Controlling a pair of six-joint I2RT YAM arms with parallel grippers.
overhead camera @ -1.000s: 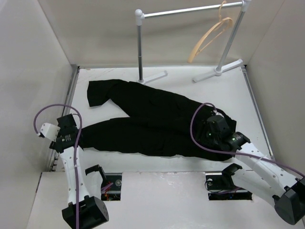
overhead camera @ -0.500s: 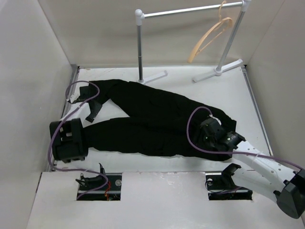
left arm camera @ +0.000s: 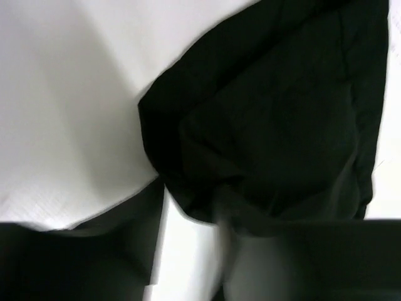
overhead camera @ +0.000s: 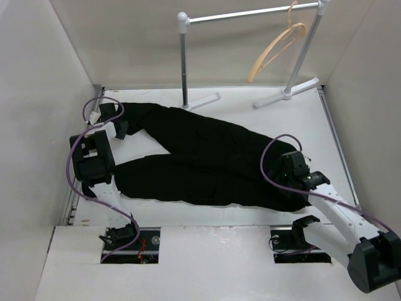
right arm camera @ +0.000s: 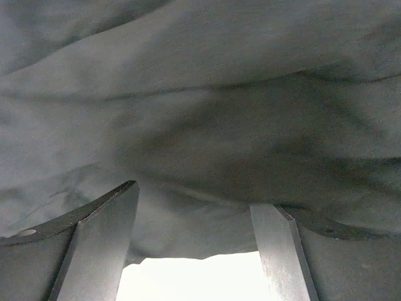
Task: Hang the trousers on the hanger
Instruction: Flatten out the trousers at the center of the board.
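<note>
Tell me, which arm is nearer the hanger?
Right. The right end effector is at the waist of the trousers, on the same side as the hanger; the left end effector is at a leg cuff, across the table.

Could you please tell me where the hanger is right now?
In the top view, the hanger hangs at the right end of the metal rail at the back, beyond the trousers.
</note>
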